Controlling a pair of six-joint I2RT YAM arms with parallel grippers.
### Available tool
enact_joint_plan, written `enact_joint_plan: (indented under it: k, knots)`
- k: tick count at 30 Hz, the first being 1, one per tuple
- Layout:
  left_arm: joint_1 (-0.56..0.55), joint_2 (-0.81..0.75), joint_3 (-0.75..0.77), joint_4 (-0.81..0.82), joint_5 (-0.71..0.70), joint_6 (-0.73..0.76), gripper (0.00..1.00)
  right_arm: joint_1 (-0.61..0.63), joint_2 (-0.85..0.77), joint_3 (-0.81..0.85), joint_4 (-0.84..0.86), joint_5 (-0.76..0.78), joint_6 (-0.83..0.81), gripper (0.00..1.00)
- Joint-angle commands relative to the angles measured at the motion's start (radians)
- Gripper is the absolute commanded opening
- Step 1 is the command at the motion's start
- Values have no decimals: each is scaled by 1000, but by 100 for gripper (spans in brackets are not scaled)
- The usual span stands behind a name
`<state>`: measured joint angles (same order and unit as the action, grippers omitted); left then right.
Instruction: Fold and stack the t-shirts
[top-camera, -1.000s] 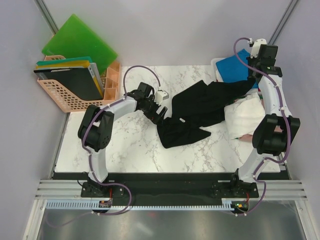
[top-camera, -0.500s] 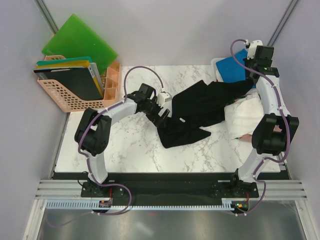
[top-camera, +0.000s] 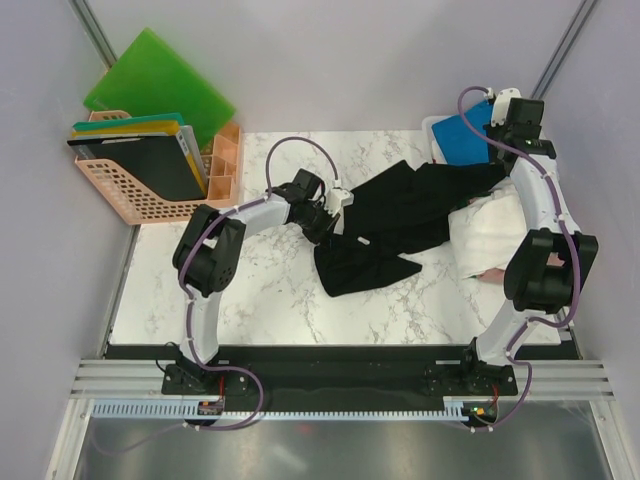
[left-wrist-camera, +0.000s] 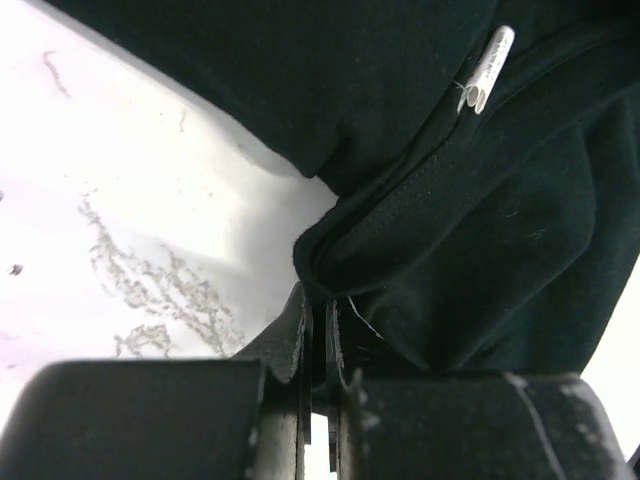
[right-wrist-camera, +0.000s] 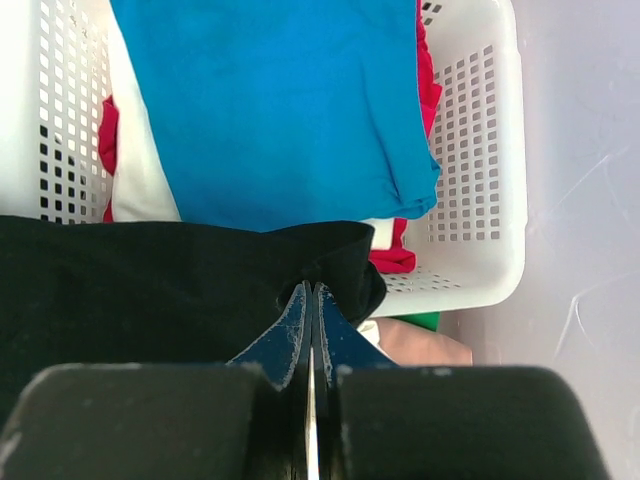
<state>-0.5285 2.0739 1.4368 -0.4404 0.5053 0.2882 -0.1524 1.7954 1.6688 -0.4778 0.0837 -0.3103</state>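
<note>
Black shirt (top-camera: 400, 212) pinched by left tool (left-wrist-camera: 318, 305) and right tool (right-wrist-camera: 312, 298) (white label (left-wrist-camera: 483, 72) in left wrist and top external views).

1. My left gripper (left-wrist-camera: 318, 305) sits at the near edge of the view, its jaws pressed almost together with only a thin slit between them.
2. Pinched at the tips is a thick, rolled edge of the black t-shirt (left-wrist-camera: 450, 250), with a seam running along the fold.
3. The shirt fills the far and right parts of the view in overlapping layers.
4. A small white label (left-wrist-camera: 485, 70), folded on itself, lies on the cloth far right.
5. The marble table (left-wrist-camera: 120, 200), white with grey veins, shows on the left, shadowed beside the cloth edge.
6. I cannot tell which part of the shirt I hold.
</note>
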Motion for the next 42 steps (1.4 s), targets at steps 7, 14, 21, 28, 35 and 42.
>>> enact_joint_plan:
  k: [7,14,21,28,35,42]
  knots:
    - [4,-173,4,-66,-192,145,2,4,-65,-40,42,36,-12,0]
    - [414,-385,163,-219,-36,89,2,-13,-119,60,4,48,-1,0]
    - [629,-538,192,-314,4,170,2,-76,-166,253,-142,-50,60,0]
    - [723,-803,111,-345,62,207,2,-118,-343,278,-197,-82,50,0]
    - [722,-1090,123,-319,7,206,2,-119,-563,246,-225,-140,34,0]
    - [723,-1249,226,-333,-37,192,2,-118,-741,284,-262,-150,37,0]
